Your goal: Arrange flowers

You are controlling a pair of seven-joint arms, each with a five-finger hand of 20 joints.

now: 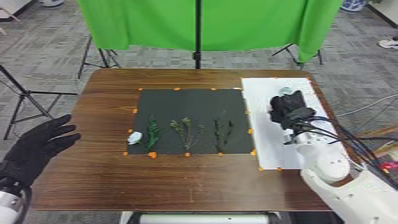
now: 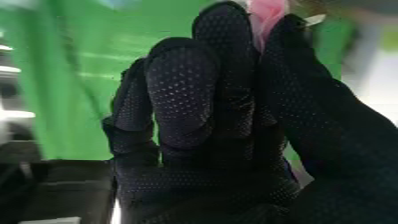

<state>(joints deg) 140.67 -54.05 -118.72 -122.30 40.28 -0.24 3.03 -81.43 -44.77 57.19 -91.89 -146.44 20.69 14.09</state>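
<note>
My right hand (image 1: 289, 107) is over the white mat (image 1: 277, 159) on the right side of the table. In the right wrist view, the thumb and a finger of my right hand (image 2: 200, 145) pinch something pink (image 2: 266, 17), like a flower; its lower part is hidden. Just beyond that hand is a small pale blue-green object (image 1: 285, 91). On the dark mat (image 1: 182, 105) lie a white flower (image 1: 134, 137), a dense green sprig (image 1: 152, 134), a thin branching sprig (image 1: 187, 131) and more green stems (image 1: 220, 135). My left hand (image 1: 35, 145) is open at the table's left edge.
Small orange markers border both mats on the brown table (image 1: 178, 182). A green cloth (image 1: 151, 25) hangs on a stand behind the table. Black tripod legs (image 1: 31, 95) stand to the left, and dark cables (image 1: 342, 140) run along my right arm.
</note>
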